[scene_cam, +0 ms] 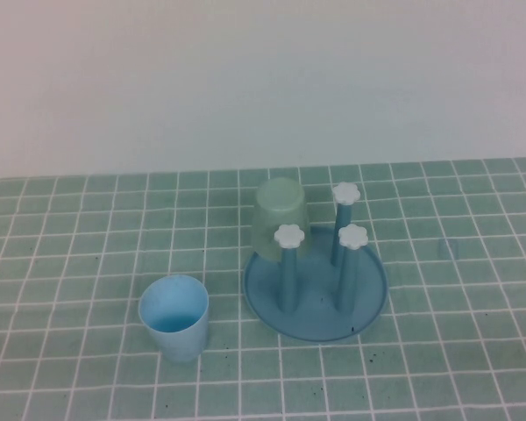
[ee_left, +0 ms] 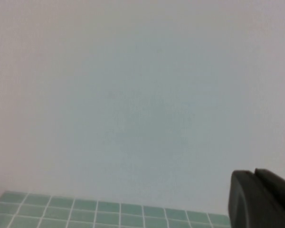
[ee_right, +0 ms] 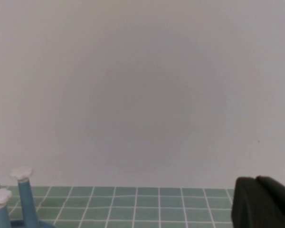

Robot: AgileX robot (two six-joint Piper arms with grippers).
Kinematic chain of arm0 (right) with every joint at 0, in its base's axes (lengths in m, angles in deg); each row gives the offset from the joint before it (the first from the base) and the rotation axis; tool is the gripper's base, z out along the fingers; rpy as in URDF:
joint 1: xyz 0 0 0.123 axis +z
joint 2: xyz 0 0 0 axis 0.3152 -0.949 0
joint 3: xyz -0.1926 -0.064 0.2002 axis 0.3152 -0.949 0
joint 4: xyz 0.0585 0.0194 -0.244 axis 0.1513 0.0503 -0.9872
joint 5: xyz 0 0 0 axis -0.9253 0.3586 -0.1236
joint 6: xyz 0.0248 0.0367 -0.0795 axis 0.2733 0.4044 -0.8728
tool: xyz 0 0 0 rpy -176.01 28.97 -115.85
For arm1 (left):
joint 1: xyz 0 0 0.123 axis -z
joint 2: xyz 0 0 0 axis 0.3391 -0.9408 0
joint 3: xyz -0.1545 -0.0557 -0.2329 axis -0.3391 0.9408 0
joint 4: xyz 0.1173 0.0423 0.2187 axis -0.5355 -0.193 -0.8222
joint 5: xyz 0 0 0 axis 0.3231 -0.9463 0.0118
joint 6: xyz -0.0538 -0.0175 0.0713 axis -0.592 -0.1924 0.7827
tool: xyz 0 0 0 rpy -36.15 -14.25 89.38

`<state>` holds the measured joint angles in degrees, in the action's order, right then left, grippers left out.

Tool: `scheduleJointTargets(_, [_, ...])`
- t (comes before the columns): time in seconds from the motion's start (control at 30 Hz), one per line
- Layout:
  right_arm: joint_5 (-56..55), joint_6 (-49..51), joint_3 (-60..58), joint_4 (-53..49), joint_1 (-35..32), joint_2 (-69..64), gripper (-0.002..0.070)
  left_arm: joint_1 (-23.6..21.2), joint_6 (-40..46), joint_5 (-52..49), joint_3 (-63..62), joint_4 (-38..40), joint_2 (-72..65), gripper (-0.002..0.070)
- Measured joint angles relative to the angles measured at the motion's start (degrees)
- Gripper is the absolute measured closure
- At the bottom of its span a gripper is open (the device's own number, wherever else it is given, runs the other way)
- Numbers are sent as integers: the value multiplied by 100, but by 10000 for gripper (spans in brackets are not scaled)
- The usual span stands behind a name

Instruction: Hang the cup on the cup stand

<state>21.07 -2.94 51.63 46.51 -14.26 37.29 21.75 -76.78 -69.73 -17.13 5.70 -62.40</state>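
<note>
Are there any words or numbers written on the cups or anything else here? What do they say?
None: no words, numbers or signs can be read anywhere.
The cup: plain light blue.
The pale green cup, upside down on the cup stand: plain.
The cup stand and its white flower knobs: plain.
The tiled table: only dark specks, no writing.
The left gripper and right gripper, both shut and back from the cups: no label shows.
</note>
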Motion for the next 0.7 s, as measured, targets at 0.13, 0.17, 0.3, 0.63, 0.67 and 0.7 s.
scheduleJointTargets(0.13, [1162,-34,823,-69,0,-25,678,0,156,-1611,-844,-9,-72,677])
scheduleJointTargets(0.17, [1381,-80,984,-97,0,-100,678,0,258,-2061,-1089,-35,-246,677])
scheduleJointTargets(0.3, [2027,-349,1653,-126,0,-542,678,0,1021,-3100,-1667,26,-864,677])
scheduleJointTargets(0.63, [2394,-455,1654,472,0,-1731,678,0,1395,-3202,-1899,692,-2692,677])
scheduleJointTargets(0.67, [2405,-455,1598,527,0,-1793,678,0,1414,-3291,-2046,815,-2935,675])
scheduleJointTargets(0.7, [2457,-493,1531,552,0,-1865,678,0,1552,-3383,-2218,976,-3240,669])
